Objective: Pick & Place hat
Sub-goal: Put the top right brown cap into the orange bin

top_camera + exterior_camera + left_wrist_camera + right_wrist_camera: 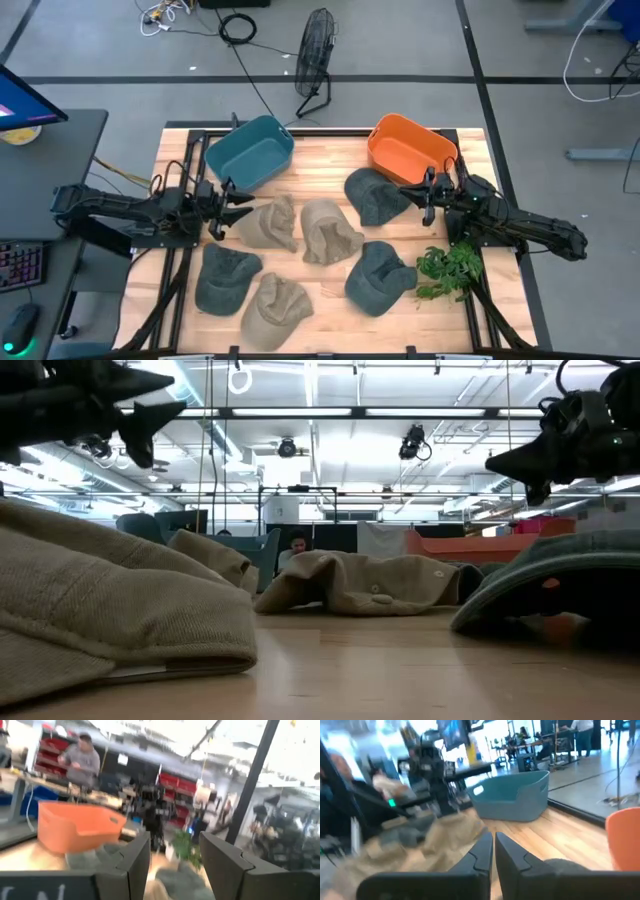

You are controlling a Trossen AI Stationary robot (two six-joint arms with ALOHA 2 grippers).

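On the pale wooden slatted surface [330, 150], six soft cloth hats lie in front of a teal plastic bin [250, 152] and an orange plastic bin [411, 150]. The left gripper [222, 205], jaws spread, hovers just left of the tan cloth hat [268, 224]; the right gripper [416, 195], jaws pressed together, hangs at the right edge of the grey-green cloth hat [375, 195], so each arm has its own nearest hat. Only the low view shows both grippers clear above the cloth.
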